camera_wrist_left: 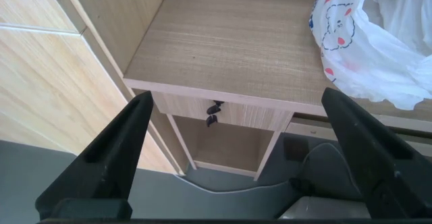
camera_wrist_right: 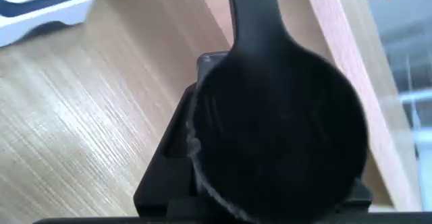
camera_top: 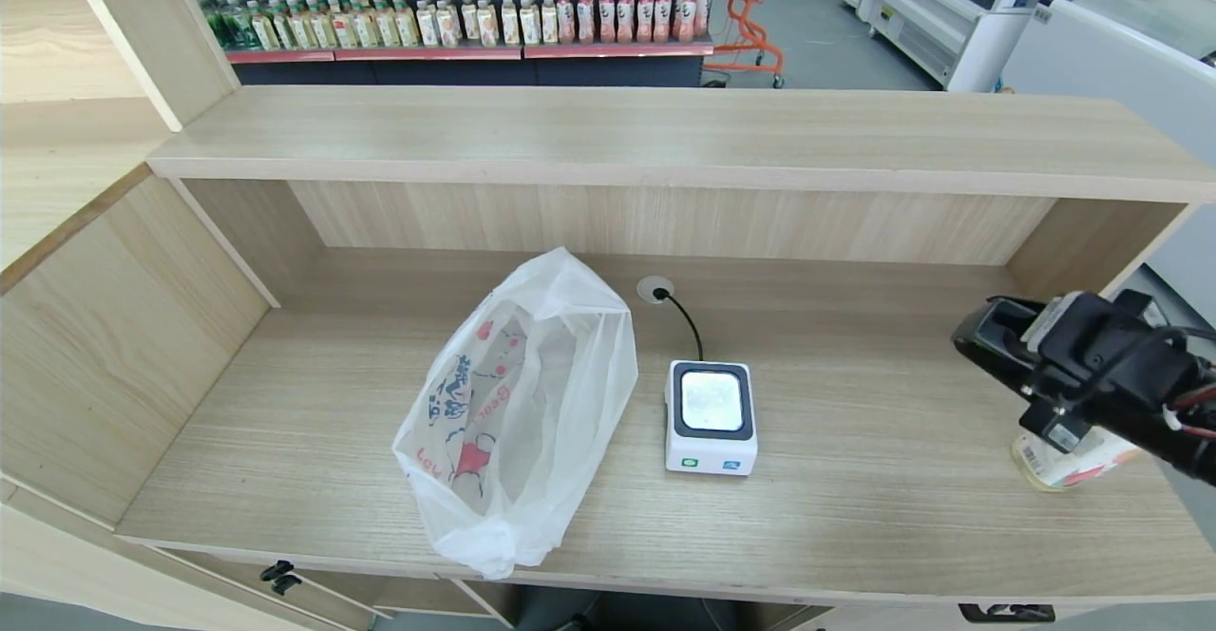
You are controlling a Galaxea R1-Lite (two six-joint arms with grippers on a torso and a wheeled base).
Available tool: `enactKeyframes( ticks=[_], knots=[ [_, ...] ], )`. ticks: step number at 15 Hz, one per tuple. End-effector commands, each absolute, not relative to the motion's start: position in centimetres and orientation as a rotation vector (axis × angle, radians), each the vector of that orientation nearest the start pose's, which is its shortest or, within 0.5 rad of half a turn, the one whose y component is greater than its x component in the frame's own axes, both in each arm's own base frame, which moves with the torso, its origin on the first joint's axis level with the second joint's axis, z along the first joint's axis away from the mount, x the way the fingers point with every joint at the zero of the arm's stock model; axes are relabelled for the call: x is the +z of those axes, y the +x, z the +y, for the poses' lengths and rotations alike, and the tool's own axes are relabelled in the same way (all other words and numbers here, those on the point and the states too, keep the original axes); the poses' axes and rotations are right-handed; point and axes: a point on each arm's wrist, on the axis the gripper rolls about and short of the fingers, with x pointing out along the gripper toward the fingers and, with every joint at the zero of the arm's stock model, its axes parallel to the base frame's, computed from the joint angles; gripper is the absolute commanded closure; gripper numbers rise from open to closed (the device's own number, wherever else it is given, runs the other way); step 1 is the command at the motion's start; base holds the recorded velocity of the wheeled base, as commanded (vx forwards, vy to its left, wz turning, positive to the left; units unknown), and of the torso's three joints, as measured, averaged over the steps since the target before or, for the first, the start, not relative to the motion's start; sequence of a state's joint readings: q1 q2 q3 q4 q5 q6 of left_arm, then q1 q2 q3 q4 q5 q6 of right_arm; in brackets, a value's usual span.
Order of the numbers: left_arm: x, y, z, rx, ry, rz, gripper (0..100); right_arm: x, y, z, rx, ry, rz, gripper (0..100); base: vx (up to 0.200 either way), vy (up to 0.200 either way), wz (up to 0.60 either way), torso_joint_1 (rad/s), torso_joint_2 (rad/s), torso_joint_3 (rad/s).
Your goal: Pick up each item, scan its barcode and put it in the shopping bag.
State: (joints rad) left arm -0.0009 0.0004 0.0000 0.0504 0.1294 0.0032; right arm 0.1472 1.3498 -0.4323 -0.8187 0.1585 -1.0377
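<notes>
Wooden counter (camera_top: 855,498), right tool (camera_top: 990,338) above bottle (camera_top: 1062,465), left tool (camera_wrist_left: 236,153) spread wide

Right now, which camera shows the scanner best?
Head view: the whole scanner sits face up on the counter, with its cable, right of the bag. The right wrist view catches just one corner at its edge. The left wrist view looks at the bag and the counter's front edge.

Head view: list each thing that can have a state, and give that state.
shopping bag: slumped on the counter, print on its side.
scanner: flat, window up, cable attached.
bottle: upright, partly hidden by the right gripper.
left gripper: open, empty.
</notes>
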Motion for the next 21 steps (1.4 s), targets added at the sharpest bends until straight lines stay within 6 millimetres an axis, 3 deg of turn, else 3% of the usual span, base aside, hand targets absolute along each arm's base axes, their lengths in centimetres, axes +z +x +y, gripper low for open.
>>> enactKeyframes(
  ticks=[1, 2, 3, 4, 5, 6, 10, 13, 15, 21],
  knots=[
    [7.0, -2.3, 0.3, 0.130, 0.006, 0.051, 0, 19.3, 18.5, 4.0, 0.525, -1.164, -0.270, 100, 0.000, 0.000, 0.00, 0.000, 0.00, 0.000],
    [7.0, -2.3, 0.3, 0.127, 0.006, 0.051, 0, 19.2, 18.5, 4.0, 0.572, -1.224, -0.320, 100, 0.000, 0.000, 0.00, 0.000, 0.00, 0.000],
    [7.0, -2.3, 0.3, 0.129, 0.006, 0.051, 0, 19.0, 18.1, 4.2, 0.693, -1.459, -0.530, 100, 0.000, 0.000, 0.00, 0.000, 0.00, 0.000],
    [7.0, -2.3, 0.3, 0.129, 0.006, 0.051, 0, 18.8, 18.1, 4.6, 0.748, -1.575, -0.682, 100, 0.000, 0.000, 0.00, 0.000, 0.00, 0.000],
    [7.0, -2.3, 0.3, 0.130, 0.006, 0.051, 0, 18.6, 18.0, 5.4, 0.796, -1.652, -0.820, 100, 0.000, 0.000, 0.00, 0.000, 0.00, 0.000],
    [7.0, -2.3, 0.3, 0.127, 0.006, 0.051, 0, 17.5, 17.4, 7.9, 0.902, -1.751, -1.067, 100, 0.000, 0.000, 0.00, 0.000, 0.00, 0.000],
    [7.0, -2.3, 0.3, 0.130, 0.006, 0.051, 0, 14.0, 16.0, 9.0, 1.203, -1.806, -1.263, 100, 0.000, 0.000, 0.00, 0.000, 0.00, 0.000],
    [7.0, -2.3, 0.3, 0.127, 0.006, 0.051, 0, 14.3, 16.2, 9.4, 1.168, -1.833, -1.414, 100, 0.000, 0.000, 0.00, 0.000, 0.00, 0.000],
    [7.0, -2.3, 0.3, 0.129, 0.006, 0.051, 0, 15.8, 16.1, 11.8, 1.075, -1.808, -1.720, 100, 0.000, 0.000, 0.00, 0.000, 0.00, 0.000],
    [7.0, -2.3, 0.3, 0.127, 0.006, 0.051, 0, 15.1, 16.0, 12.1, 1.029, -1.801, -1.873, 100, 0.000, 0.000, 0.00, 0.000, 0.00, 0.000]
  ],
)
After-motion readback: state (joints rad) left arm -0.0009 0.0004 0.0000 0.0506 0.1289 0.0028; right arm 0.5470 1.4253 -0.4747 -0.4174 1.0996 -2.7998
